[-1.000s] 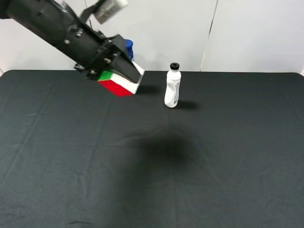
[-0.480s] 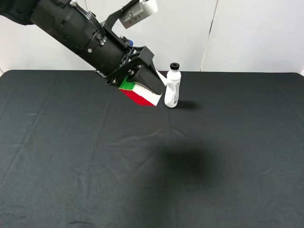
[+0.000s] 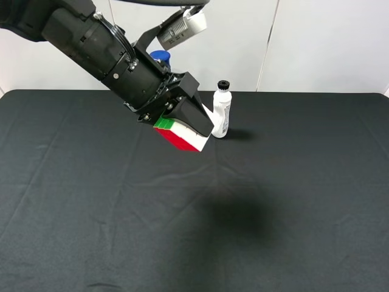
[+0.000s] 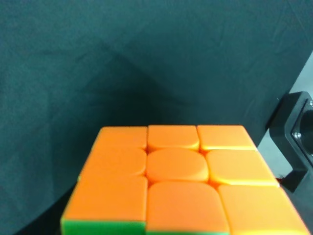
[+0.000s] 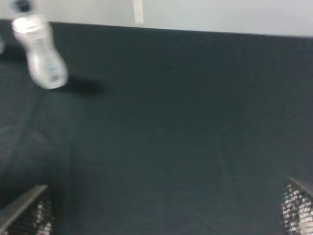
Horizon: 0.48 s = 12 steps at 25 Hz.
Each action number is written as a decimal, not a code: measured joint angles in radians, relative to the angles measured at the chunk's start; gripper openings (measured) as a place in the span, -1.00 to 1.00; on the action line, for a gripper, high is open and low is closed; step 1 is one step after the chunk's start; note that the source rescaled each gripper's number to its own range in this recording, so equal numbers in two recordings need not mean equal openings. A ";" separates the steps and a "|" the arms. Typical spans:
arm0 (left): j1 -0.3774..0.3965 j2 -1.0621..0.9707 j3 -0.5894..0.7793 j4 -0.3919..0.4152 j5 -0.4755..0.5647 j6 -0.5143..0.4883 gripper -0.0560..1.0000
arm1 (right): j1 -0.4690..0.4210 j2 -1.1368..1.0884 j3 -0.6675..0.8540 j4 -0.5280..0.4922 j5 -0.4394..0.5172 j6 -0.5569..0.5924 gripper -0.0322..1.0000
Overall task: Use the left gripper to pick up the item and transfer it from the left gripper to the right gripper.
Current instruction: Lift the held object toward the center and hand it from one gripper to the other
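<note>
Cube [image 3: 177, 135] is up off the table [image 3: 304, 207]! The left gripper [image 3: 184, 129] has it clamped between its jaws, hanging in the air left of centre and towards the far side, just beside the white bottle [image 3: 220, 112]. From the left wrist, the orange face fills the lower half of the view with cloth above. So the pick-up looks done. The right gripper [image 5: 161, 210] has its fingers spread wide with nothing between them, and it doesn't show in the high view. The whole handover is left: the arms must meet, the right must close on the cube, and the left must let go.
</note>
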 joint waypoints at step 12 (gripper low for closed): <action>0.000 0.000 0.000 -0.028 0.057 0.000 -0.88 | 0.219 0.185 -0.009 0.160 -0.152 -0.183 1.00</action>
